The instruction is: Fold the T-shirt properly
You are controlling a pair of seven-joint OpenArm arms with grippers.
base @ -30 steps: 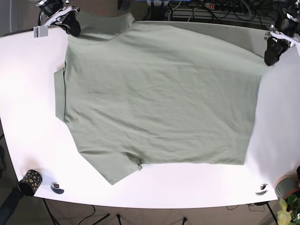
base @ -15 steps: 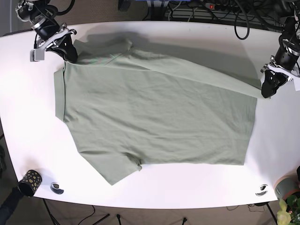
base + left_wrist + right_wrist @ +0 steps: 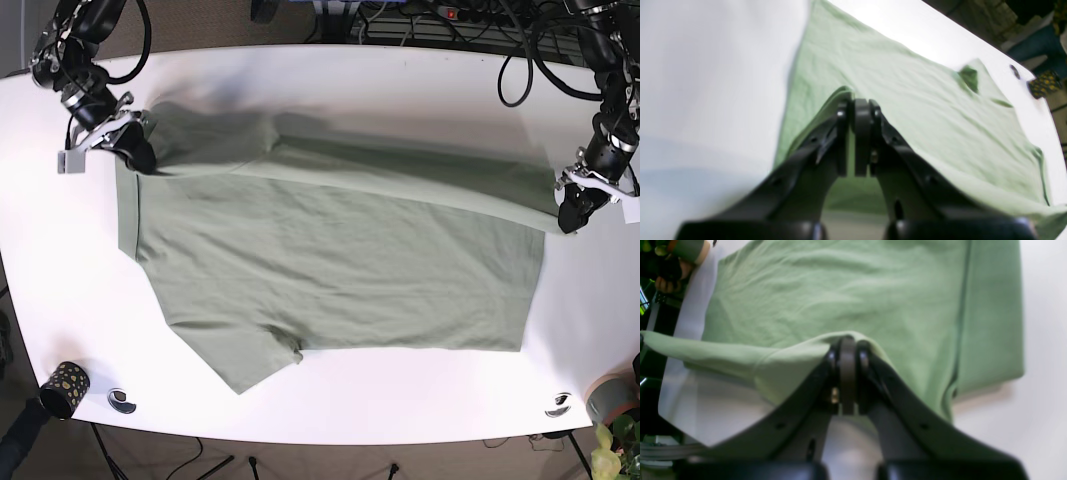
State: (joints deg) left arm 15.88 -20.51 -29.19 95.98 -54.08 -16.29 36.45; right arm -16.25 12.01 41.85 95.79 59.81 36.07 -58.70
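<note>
A pale green T-shirt (image 3: 330, 260) lies spread on the white table (image 3: 400, 390), its far edge lifted and folded over toward the near side. My left gripper (image 3: 567, 218) at the base view's right is shut on the shirt's far right corner; the left wrist view shows its jaws (image 3: 857, 110) pinched on the cloth (image 3: 907, 100). My right gripper (image 3: 140, 152) at the base view's left is shut on the far left corner near the sleeve; the right wrist view shows its jaws (image 3: 846, 346) closed on a fold of fabric (image 3: 846, 300).
A dark speckled cup (image 3: 64, 388) and a small round disc (image 3: 122, 400) sit at the near left corner. Another disc (image 3: 558, 405) and a grey pot with a plant (image 3: 612, 400) are at the near right. Cables (image 3: 440, 20) run behind the far edge.
Both grippers have moved toward the near side, drawing the shirt's far edge over the body of the shirt. The folded band now lies farther down the table.
</note>
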